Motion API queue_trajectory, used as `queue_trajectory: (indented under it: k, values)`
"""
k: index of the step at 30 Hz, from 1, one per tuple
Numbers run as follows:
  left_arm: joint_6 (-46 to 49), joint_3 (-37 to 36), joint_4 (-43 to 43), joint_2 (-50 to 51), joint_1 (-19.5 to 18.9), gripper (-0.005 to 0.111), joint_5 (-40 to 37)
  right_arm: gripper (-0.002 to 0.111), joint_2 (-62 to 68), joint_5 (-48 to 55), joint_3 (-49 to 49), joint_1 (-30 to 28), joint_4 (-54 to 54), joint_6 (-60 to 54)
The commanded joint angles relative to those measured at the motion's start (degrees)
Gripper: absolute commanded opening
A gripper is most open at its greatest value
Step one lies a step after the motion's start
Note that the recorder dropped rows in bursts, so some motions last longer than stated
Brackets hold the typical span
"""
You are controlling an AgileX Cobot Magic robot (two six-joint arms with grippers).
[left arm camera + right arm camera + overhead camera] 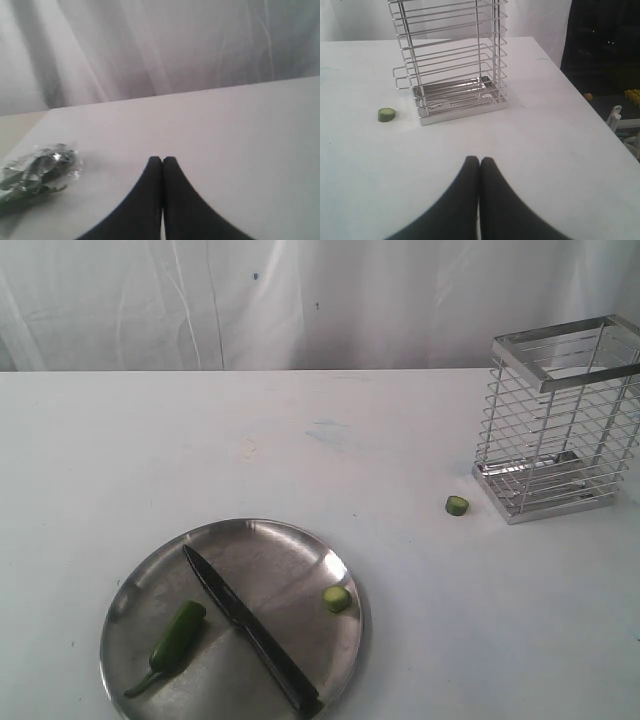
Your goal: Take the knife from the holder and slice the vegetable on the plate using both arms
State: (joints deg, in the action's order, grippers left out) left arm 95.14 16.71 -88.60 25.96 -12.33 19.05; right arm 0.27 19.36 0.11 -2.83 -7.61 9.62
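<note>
The plate (280, 555) is seen near the front left of the white desk (300, 430) in the exterior view. The knife (250, 630) is laid diagonally across the plate, its pointed blade towards the upper left and its black handle reaching the plate's lower rim. The vegetable (178, 637), a green chili, is placed on the plate just left of the blade, apart from it, with its cut end up and its thin stem towards the lower left. One round green slice (337, 599) is found on the plate to the right of the knife, near the rim. A second slice (457, 505) is seen on the desk just beside the base of the holder (560, 420), which is stood upright at the far right, well apart from the plate.

The left hand (162, 161) is shown with its two black fingers pressed together and nothing gripped between them, above bare desk. A crumpled shiny object (37, 170), possibly foil or plastic wrap, is seen blurred nearby. The right hand (479, 161) is likewise closed on nothing and is pointed towards the holder.
</note>
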Motion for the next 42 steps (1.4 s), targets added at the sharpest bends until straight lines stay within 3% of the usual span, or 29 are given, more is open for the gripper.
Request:
queue_trajectory:
  k: [1, 5, 13, 14, 17, 20, 23, 26, 28, 30, 33, 35, 38, 42]
  values:
    - [-0.31, -0.02, -0.86, -14.45, 1.1, 0.0, 5.0, 0.0, -0.27, -0.08, -0.11, 0.17, 0.08, 0.26]
    - [-0.31, -0.02, -0.86, -25.96, 1.1, 0.0, 6.01, 0.0, -0.27, -0.08, -0.11, 0.17, 0.08, 0.26]
    - [0.53, -0.23, -2.73, -25.96, 1.1, 0.0, 5.76, 0.0, -0.27, -0.08, -0.11, 0.17, 0.08, 0.26]
    - [0.76, -0.24, 0.27, -25.96, 1.1, 0.0, 5.06, 0.0, -0.27, -0.08, -0.11, 0.17, 0.08, 0.26]
    - [-2.12, 0.16, 20.54, -25.96, 1.1, 0.0, 0.35, 0.0, -0.27, -0.08, -0.11, 0.17, 0.08, 0.26]
    - [-4.76, 2.11, 33.82, -25.96, 1.1, 0.0, -11.06, 0.0, -0.27, -0.08, -0.11, 0.17, 0.08, 0.26]
    - [-8.09, 5.13, 40.78, -25.96, 1.1, 0.0, -33.92, 0.0, -0.27, -0.08, -0.11, 0.17, 0.08, 0.26]
    - [-20.55, 6.69, 49.55, -25.96, 1.01, 0.0, -54.06, 0.0, -0.27, -0.08, -0.11, 0.17, 0.08, 0.26]
    - [-36.26, 6.0, 58.51, -25.96, 1.01, 0.0, -59.84, 0.0, -0.27, -0.08, -0.11, 0.17, 0.08, 0.26]
    - [-56.29, 3.46, 67.29, -25.96, 1.01, 0.0, -56.49, 0.0, -0.27, -0.08, -0.11, 0.17, 0.08, 0.26]
    - [-78.61, -1.38, 78.24, -25.96, 1.01, 0.0, -41.93, 0.0, -0.27, -0.08, -0.11, 0.17, 0.08, 0.26]
    - [-92.56, -4.54, 80.09, -25.96, 1.01, 0.0, -31.62, 0.0, -0.27, -0.08, -0.11, 0.17, 0.08, 0.26]
    - [-101.91, -10.45, 82.9, -25.96, 1.01, 0.0, -20.27, 0.0, -0.27, -0.08, -0.11, 0.17, 0.08, 0.26]
    - [-103.67, -16.71, 83.67, -25.96, 1.01, 0.0, -21.55, 0.0, -0.27, -0.08, -0.11, 0.17, 0.08, 0.26]
